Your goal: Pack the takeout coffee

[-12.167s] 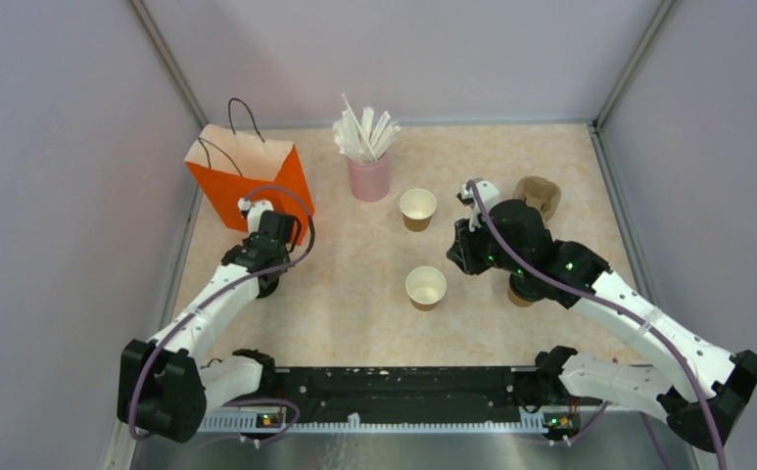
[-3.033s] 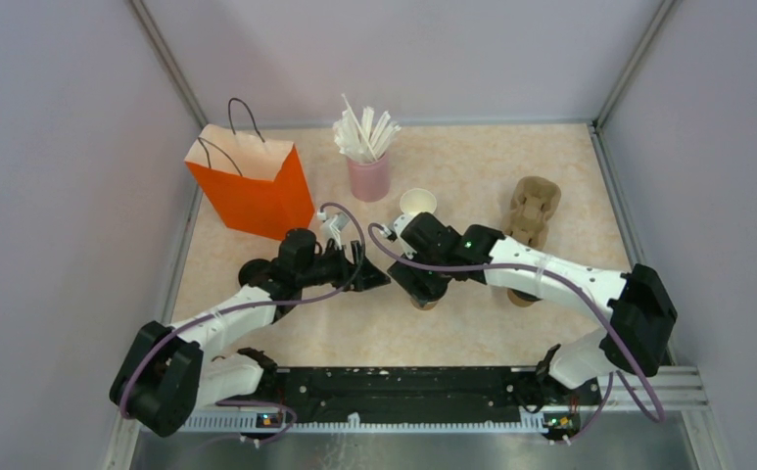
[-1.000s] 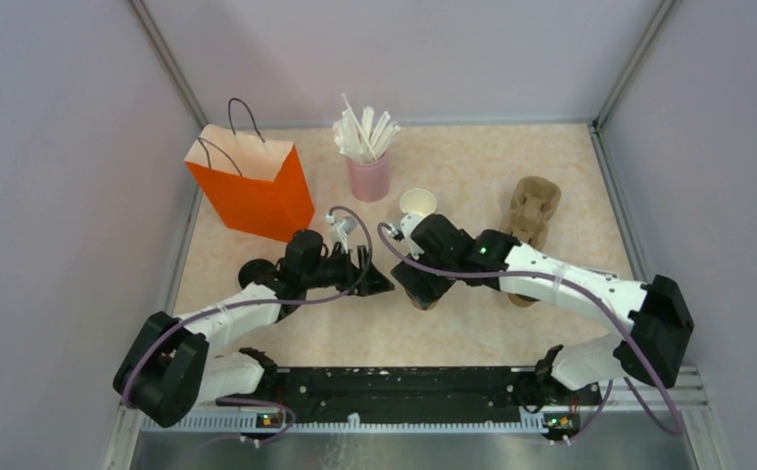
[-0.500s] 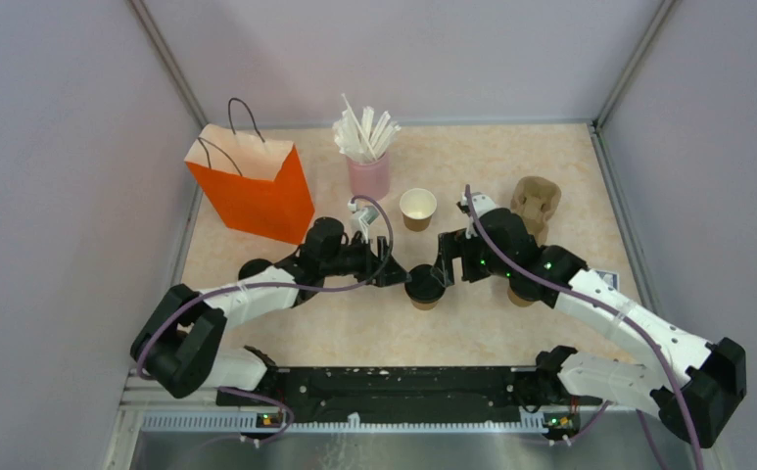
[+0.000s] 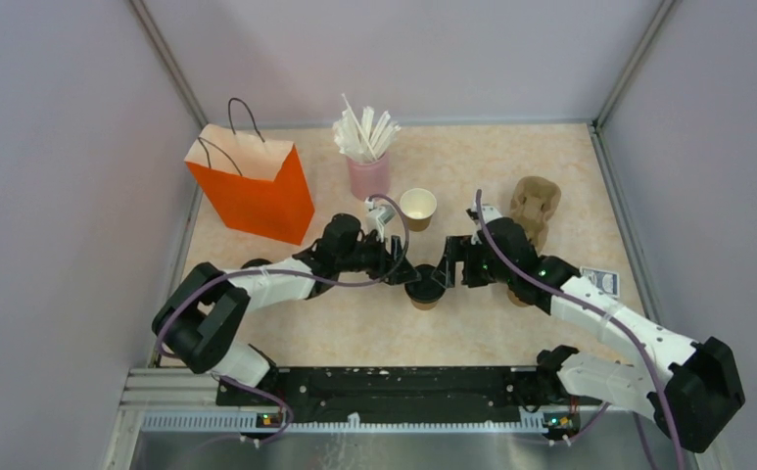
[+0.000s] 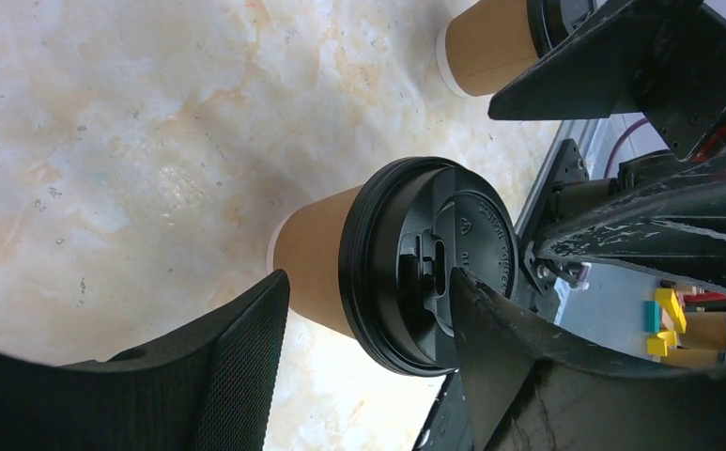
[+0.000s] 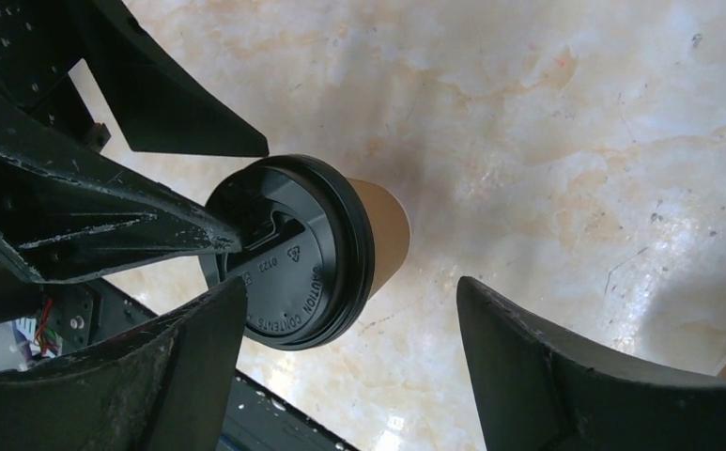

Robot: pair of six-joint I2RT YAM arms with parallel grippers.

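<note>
Lidded cup (image 5: 424,289) upright mid-table (image 5: 354,328), an open cup (image 5: 417,208) behind it. Left gripper (image 5: 404,275) and right gripper (image 5: 444,274) flank it closely — both jaws spread wide, nothing held.

table (image 5: 472,162): lidded cup (image 5: 424,289), open cup (image 5: 417,208), bag (image 5: 257,196), straws (image 5: 364,132), carrier (image 5: 537,199)

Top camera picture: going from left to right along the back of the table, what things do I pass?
Orange bag → pink cup of straws → open brown paper cup → tan cup carrier.
</note>
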